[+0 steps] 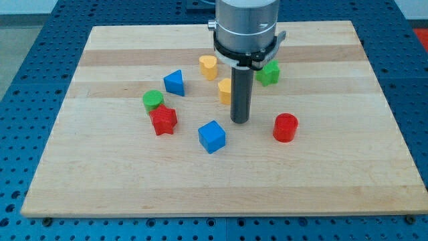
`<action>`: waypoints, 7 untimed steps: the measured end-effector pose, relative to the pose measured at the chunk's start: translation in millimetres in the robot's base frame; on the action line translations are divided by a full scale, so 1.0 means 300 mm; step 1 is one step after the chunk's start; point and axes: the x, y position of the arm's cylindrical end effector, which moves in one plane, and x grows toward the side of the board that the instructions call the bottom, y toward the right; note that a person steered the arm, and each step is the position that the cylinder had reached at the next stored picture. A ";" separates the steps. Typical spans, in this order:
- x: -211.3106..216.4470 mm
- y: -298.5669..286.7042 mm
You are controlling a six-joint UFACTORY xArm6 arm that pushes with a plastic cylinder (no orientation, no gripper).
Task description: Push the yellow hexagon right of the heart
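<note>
The yellow hexagon point(224, 90) sits near the board's middle, partly hidden behind my rod. The yellow heart point(208, 66) lies just above and to the left of it. My tip point(240, 120) rests on the board just below and to the right of the hexagon, close to it or touching it; I cannot tell which.
A blue triangle point(174, 82) lies left of the heart. A green cylinder point(153, 100) and a red star point(163, 120) sit at the left. A blue cube point(212, 136) is below the middle. A red cylinder point(285, 127) is at the right. A green block point(269, 73) sits behind the rod's right side.
</note>
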 end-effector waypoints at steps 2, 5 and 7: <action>-0.167 -0.017; -0.107 -0.120; -0.186 -0.159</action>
